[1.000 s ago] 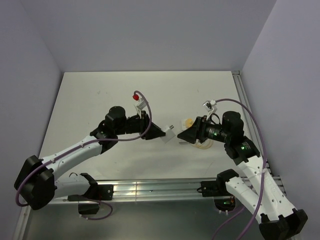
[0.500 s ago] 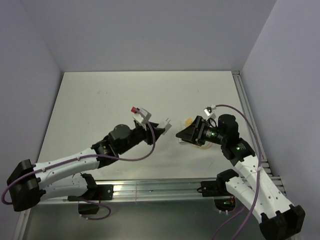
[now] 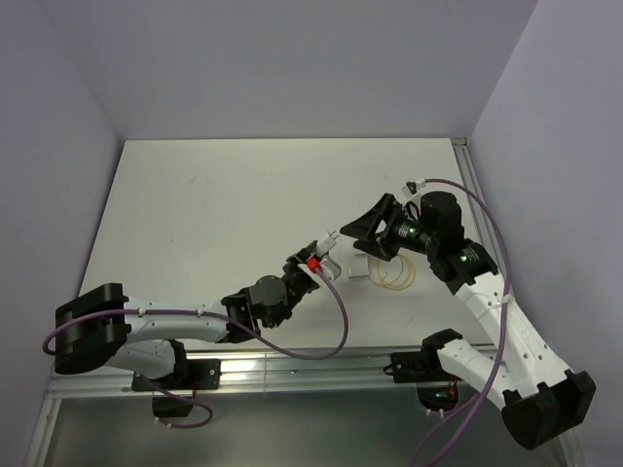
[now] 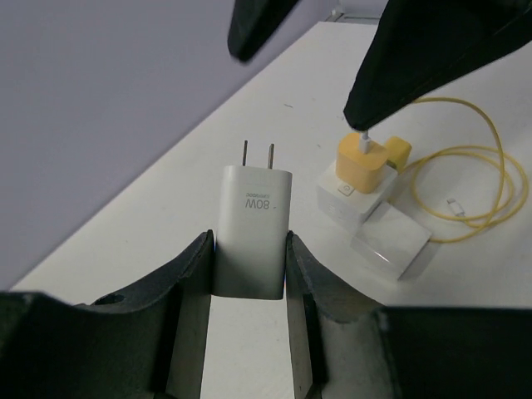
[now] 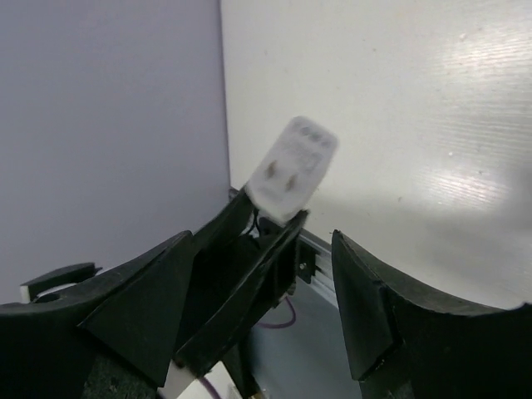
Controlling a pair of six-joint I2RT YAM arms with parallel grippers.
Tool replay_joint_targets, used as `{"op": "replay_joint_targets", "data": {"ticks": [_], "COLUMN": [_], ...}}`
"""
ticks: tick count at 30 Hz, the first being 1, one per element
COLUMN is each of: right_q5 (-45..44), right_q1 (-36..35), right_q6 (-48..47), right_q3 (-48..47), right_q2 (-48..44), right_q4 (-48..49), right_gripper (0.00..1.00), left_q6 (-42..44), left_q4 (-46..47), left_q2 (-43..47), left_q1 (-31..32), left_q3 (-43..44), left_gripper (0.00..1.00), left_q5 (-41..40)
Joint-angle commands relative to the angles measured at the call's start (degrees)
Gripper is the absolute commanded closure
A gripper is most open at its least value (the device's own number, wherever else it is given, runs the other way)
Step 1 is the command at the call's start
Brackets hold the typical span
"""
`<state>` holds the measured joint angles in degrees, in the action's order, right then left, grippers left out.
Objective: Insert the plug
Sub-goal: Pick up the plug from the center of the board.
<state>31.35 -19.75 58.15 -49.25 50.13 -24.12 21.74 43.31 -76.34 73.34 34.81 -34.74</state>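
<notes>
Pinching the white rectangular wall charger [image 4: 253,220] by its two side edges, the left gripper [image 4: 248,249] holds it off the white table [image 3: 195,214], near the white socket block [image 4: 376,224] but apart from it. The charger's long axis runs along the fingers. Its two metal prongs point out ahead, toward the far right and the right gripper [image 3: 367,232], whose jaws stand spread and empty. Since a second ago the left gripper has turned almost in place, and the right gripper has shifted a little and stayed open.
</notes>
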Motion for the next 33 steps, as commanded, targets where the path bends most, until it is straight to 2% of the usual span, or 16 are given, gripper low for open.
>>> {"op": "replay_joint_targets", "data": {"ticks": [1,8,13,23,26,29,30,32,33], "right_q5": [0.6,3.3,3.1,2.3,3.3,4.0,3.9,4.3,4.7], "right_q1": [-0.4,-0.5,-0.6,-2.8,-3.4,-4.1,-4.2,-4.6,-4.7], "right_q6": [-4.4,-5.0,-5.8,-7.4,-6.9,-6.6,-6.5,-6.3,-6.0], "right_q3": [-2.9,-3.6,-4.9,-5.6,-5.4,-5.1,-4.9,-4.4,-4.1], "right_q2": [2.9,6.0,5.7,8.3,8.7,9.0,9.1,8.8,8.7], "right_q4": [-3.4,-3.3,-5.5,-7.4,-5.9,-4.7,-4.2,-3.6,-2.5], "right_gripper": [0.26,0.27,0.27,0.28,0.32,0.42,0.49,0.56,0.65], "left_q6": [8.3,18.6,18.9,24.7,25.5,25.9,25.8,25.4,25.2], "left_q4": [9.6,14.4,14.4,15.9,16.2,15.9,15.5,13.9,13.6], "left_q2": [0.5,-5.5,-6.9,-10.8,-11.8,-12.2,-12.3,-12.1,-12.0], "left_q1": [1.9,7.2,8.1,10.0,10.8,11.1,11.2,11.3,11.3], "left_q3": [1.2,2.5,3.0,6.5,6.9,7.1,7.5,7.6,8.0], "left_gripper": [1.0,1.0,1.0,1.0,1.0,1.0,1.0,1.0,1.0], "left_q5": [-4.7,-9.4,-9.5,-11.0,-11.2,-11.4,-11.4,-11.1,-11.1]}}
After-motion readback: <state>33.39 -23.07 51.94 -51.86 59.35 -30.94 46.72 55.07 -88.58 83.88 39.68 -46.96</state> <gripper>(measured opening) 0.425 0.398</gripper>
